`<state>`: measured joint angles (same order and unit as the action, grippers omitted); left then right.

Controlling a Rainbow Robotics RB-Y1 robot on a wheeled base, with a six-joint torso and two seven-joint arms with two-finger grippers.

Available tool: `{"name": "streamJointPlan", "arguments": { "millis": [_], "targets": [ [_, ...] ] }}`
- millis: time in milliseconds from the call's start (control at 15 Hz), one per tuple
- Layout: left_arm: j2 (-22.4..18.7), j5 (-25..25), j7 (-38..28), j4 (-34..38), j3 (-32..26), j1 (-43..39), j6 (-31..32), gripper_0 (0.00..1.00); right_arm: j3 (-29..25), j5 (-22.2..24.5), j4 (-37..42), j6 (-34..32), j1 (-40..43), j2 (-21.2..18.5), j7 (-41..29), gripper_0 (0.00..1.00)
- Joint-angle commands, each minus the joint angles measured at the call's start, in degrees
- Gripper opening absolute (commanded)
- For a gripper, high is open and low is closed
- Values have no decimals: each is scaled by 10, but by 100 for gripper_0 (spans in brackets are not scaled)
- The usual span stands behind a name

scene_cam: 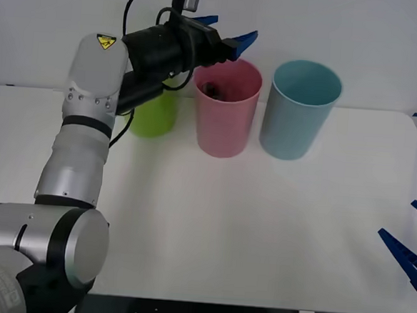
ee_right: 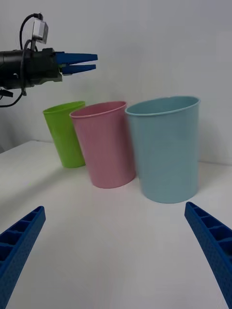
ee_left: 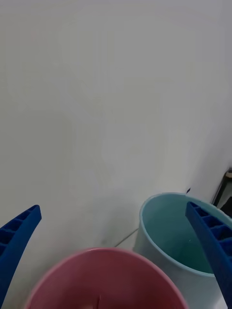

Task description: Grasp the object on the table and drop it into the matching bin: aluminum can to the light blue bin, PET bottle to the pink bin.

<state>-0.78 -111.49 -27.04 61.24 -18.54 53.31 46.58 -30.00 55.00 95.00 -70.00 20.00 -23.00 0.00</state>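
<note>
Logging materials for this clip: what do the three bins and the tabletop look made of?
The pink bin, light blue bin and lime green bin look like thin moulded plastic: uniform colour, rolled rims, a soft satin sheen. The table is smooth matte white, probably laminate, though that is uncertain.

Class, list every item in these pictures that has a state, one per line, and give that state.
PET bottle: lying inside the pink bin, dark shape below the rim.
Pink bin: upright, holding the bottle.
Light blue bin: upright, nothing seen inside.
Lime green bin: upright, partly behind the left arm.
Left tool: open, above the pink bin's rim, holding nothing.
Right tool: open, above the table's right edge.
</note>
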Motion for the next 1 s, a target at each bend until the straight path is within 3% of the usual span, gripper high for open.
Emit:
{"name": "streamJointPlan", "arguments": {
  "millis": [67,667,1000],
  "targets": [
    [-21,59,16,0,13,-21,2,100,0,0,0,0,0,0,0,100],
    [-124,233,64,43,21,-126,69,100,0,0,0,0,0,0,0,100],
    [-143,261,81,108,-35,-211,133,100,0,0,0,0,0,0,0,100]
  ]
}}
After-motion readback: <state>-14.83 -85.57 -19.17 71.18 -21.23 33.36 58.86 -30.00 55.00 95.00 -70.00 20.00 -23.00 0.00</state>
